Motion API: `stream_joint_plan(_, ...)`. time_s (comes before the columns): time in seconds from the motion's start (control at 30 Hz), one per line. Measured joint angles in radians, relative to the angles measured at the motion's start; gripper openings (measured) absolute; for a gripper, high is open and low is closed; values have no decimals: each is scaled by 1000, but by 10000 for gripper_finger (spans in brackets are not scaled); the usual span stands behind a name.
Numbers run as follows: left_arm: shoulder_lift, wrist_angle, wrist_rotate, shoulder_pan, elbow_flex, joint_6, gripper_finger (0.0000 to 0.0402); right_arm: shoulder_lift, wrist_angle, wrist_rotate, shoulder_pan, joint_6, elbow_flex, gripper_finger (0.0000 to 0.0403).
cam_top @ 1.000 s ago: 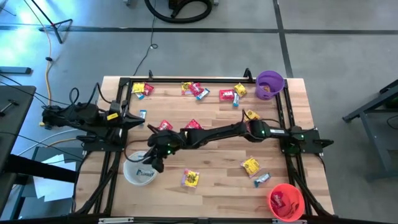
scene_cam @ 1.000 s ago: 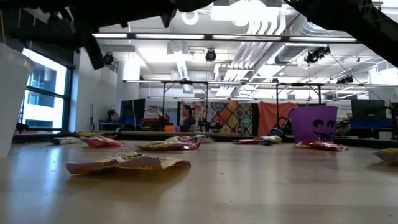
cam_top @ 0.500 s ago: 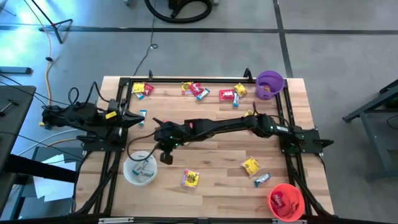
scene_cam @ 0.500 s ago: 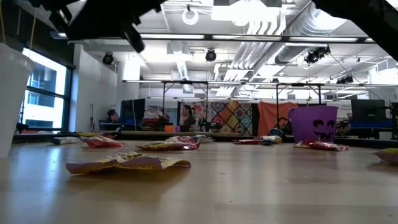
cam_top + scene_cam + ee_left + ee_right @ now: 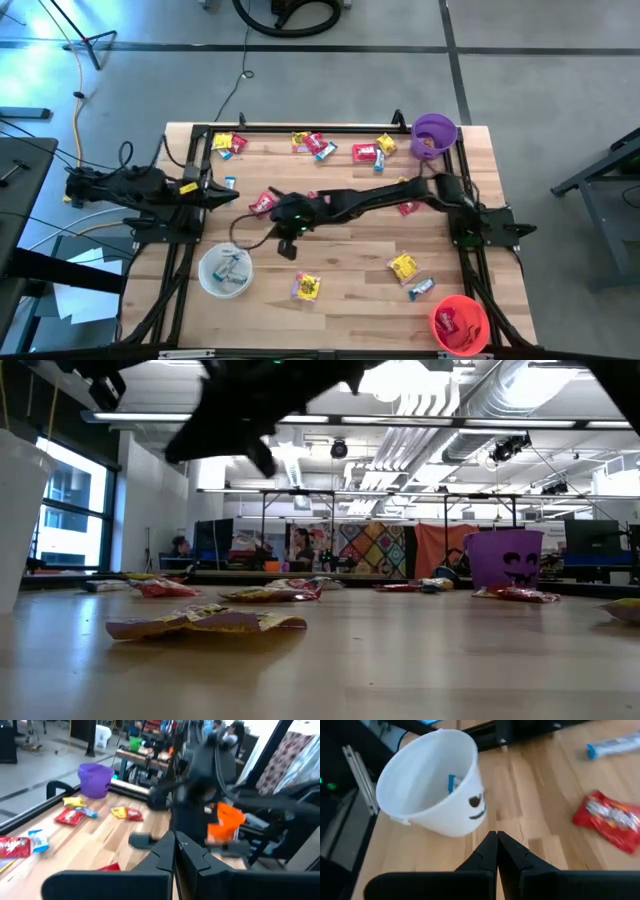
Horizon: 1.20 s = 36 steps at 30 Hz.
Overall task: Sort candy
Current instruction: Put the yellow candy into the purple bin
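Blue-and-white candy (image 5: 451,783) lies inside the white bowl (image 5: 225,272), visible there in the right wrist view, so a drop there looks done. A second ago the right gripper (image 5: 288,249) hung right at that bowl's rim; half a second ago it had lifted off toward mid-table; now it sits further still toward the table's middle, well clear of the bowl, with its jaws closed together on nothing. That reads as one delivery finished and the arm pulling back to fetch the next piece.

Loose candy has not shifted over the second. A red piece (image 5: 264,203) lies just beside the retreating arm, and a yellow one (image 5: 306,288) lies on the near side of the gripper. More pieces sit along the far edge (image 5: 312,144), with a yellow (image 5: 403,267) and a blue one (image 5: 422,289) toward the red bowl (image 5: 459,323). The purple bowl (image 5: 434,135) stands at the far right corner.

Most of the sorting appears to remain. The left gripper (image 5: 222,199) waits at the table's left edge, jaws together, shifting only a little.
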State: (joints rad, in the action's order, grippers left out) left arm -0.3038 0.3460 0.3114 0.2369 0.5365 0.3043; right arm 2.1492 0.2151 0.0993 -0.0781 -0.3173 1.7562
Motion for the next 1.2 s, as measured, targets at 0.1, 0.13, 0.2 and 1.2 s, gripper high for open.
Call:
stream_joint_plan(0.1,-58,2,13,-16,0,8,0,-111,-45,-54,1,-56,-170,0)
stream_joint_plan(0.13,-81,-3,13,-26,0,16,0,-150,-56,-75,2,-75,-223,0)
stream_joint_plan(0.2,-124,-1,9,-54,0,43,0,-237,-61,-114,2,-107,-330,0)
stream_joint_plan(1.2,-517,-293,-221,-550,0,35,0,-804,211,-2,703,81,-743,19)
